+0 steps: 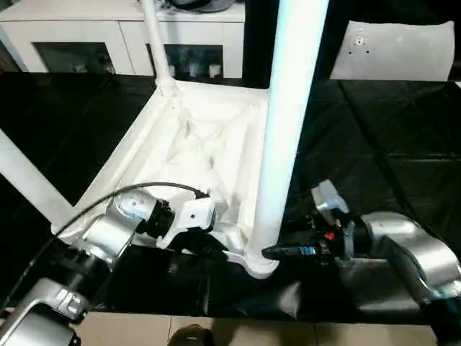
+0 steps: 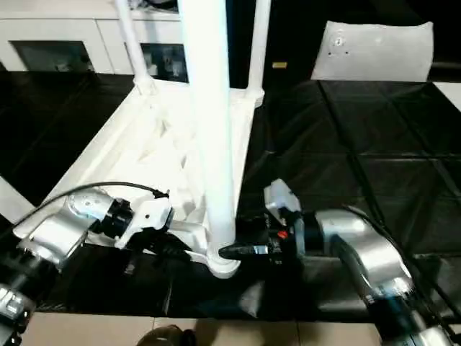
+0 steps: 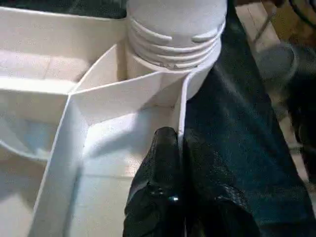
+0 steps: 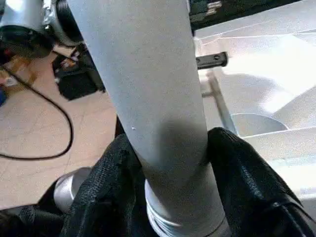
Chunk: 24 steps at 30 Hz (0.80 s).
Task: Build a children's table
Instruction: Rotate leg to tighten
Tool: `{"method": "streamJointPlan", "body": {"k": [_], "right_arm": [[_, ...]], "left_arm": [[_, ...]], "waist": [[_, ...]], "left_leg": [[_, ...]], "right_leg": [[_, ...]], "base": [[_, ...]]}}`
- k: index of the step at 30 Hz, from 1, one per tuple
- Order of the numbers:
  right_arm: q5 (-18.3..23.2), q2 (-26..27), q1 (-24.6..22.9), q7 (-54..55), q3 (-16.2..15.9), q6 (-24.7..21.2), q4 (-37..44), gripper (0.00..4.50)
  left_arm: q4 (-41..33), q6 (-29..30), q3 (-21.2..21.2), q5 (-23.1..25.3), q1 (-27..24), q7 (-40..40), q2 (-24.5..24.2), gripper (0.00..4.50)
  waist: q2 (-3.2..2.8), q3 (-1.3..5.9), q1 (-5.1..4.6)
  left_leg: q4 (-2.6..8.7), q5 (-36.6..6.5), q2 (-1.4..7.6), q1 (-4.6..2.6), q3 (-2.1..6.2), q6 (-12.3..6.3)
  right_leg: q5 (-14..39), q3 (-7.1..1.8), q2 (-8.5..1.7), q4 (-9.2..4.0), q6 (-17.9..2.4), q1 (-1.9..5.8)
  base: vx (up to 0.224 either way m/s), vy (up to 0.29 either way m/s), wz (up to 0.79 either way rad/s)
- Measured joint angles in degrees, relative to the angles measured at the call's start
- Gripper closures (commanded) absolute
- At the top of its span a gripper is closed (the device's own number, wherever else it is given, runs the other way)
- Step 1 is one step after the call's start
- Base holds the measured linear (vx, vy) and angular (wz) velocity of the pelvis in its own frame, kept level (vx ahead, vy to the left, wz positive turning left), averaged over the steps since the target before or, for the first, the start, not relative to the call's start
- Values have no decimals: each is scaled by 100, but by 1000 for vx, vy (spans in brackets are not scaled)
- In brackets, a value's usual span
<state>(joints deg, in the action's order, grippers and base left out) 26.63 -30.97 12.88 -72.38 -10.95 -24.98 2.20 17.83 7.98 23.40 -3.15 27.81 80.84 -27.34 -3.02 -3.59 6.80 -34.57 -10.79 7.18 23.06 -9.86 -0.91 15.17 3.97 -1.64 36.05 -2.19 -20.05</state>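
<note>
Your left gripper [image 3: 180,148] pinches the table top [image 1: 209,144] rim; your right gripper [image 4: 170,163] clasps the near leg [image 1: 284,130]. The white cabinet [image 1: 94,36] sits upper left, with a grey panel [image 1: 396,50] at upper right.

Home-like room, white cabinet [image 1: 122,40] with glass doors, tiled floor [image 4: 34,133], black mat [image 1: 389,144]

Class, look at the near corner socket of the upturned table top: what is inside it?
A white leg stands upright in the near corner socket of the table top. Threads show just above the rim; the leg's end inside is hidden.
</note>
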Motion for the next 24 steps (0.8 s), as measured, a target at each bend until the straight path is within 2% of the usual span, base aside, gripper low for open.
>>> {"method": "streamJointPlan", "body": {"k": [8, 9, 15, 18, 22, 24], "right_arm": [[-24, -69, -508, 606, 389, -79, 479, 260], [-151, 27, -565, 885, 448, -47, 586, 260], [-659, 837, -526, 2428, 645, -29, 626, 261], [-872, 1491, -425, 3317, 713, -154, 598, 261], [-1350, 2419, -51, 4576, 737, -242, 351, 261], [-1519, 2581, 71, 4917, 735, -255, 315, 261]], "left_arm": [[-437, 948, -19, 70, -113, -584, 300, 450], [-496, 1135, -82, 113, -128, -758, 377, 450], [-547, 1760, -452, 276, -98, -1698, 786, 450], [-564, 1995, -589, 331, -51, -2174, 939, 450], [-439, 2111, -696, 636, 145, -2814, 1210, 450], [-388, 2087, -689, 736, 230, -3020, 1316, 450]], "waist": [[-16, -33, -99], [-11, -49, -126], [19, -117, -371], [40, -144, -466], [78, -174, -561], [87, -179, -565]], "left_leg": [[10, -4, 0, -20, -16, 9], [18, -3, 0, -33, -19, 11], [47, 3, 0, -79, -28, 24], [74, 5, 0, -90, -31, 31], [105, 12, 0, -81, -32, 56], [133, 17, -1, -56, -36, 63]], "right_leg": [[1, -13, -4, -4, 4, 5], [1, -15, -4, -4, 5, 12], [14, -14, -20, -11, 31, 12], [10, -12, -29, -21, 26, 1], [-8, -10, -36, -34, 11, -42], [-48, -10, -37, -64, -7, -69]], "base": [[0, 0, 0], [0, 0, 0], [0, 0, 0], [0, 0, 0], [0, 0, 0], [0, 0, 0]]}}
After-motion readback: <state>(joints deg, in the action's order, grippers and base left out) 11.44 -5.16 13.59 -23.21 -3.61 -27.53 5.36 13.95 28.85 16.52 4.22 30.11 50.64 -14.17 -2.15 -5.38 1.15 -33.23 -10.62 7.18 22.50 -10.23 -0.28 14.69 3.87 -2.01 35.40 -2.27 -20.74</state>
